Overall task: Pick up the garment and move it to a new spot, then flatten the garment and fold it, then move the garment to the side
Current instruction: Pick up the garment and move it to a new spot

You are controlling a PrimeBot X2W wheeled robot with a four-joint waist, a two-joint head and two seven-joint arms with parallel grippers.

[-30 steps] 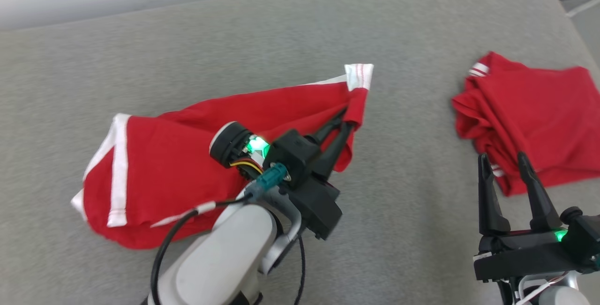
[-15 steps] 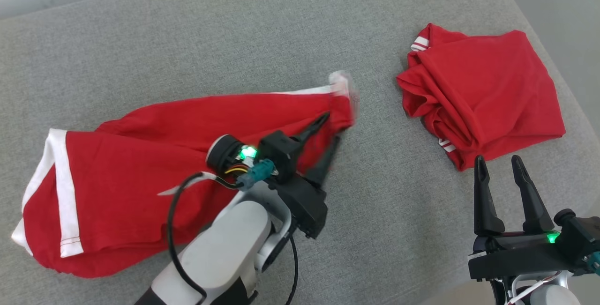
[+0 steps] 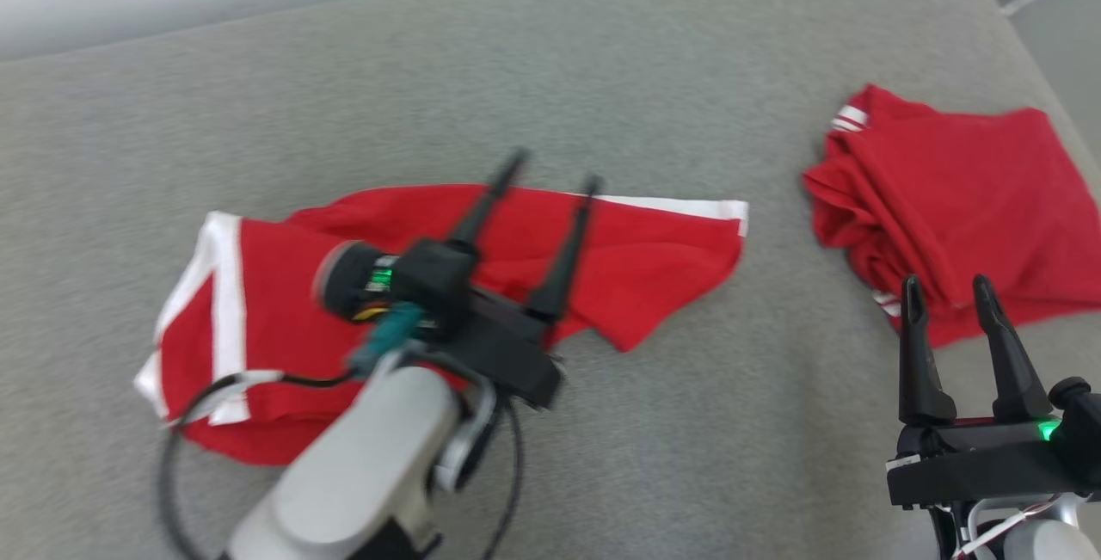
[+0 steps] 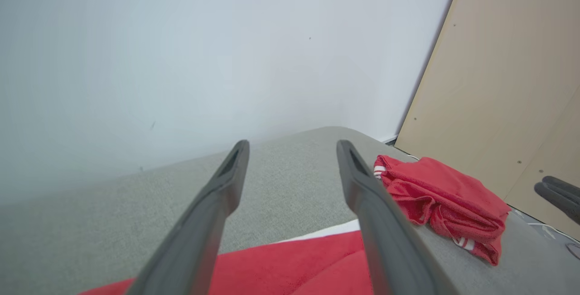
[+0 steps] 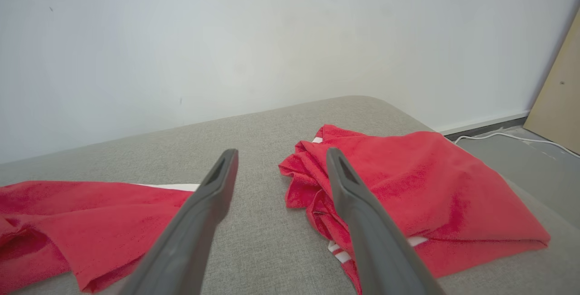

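- Since a second ago the left pincer [image 3: 554, 169] has let go of the red garment [image 3: 654, 250]; its two dark fingers, then pinched on the cloth's right corner, now stand wide apart with nothing between them.
- That corner, earlier lifted and bunched with its white cuff upright, now lies flat on the grey upholstered surface [image 3: 516, 70], its white trim [image 3: 731, 212] along the far edge.
- The garment lies stretched across the left-centre of the surface, with a white band [image 3: 225, 285] at its left end and loose folds along the near side.
- The left pincer is over the garment's middle, fingers pointing towards the far edge. The head view is blurred here, but the pincer seems to be raised clear of the cloth.
- The right pincer [image 3: 946, 285] is released too, jaws apart and empty, at the lower right. Its tips are over the near edge of a second red garment [image 3: 946, 199].
- This second garment is roughly folded and lies near the right end of the surface, well apart from the first.
- Behind the surface is a pale wall [image 4: 181, 59], with a beige panel [image 4: 521, 82] to its right.
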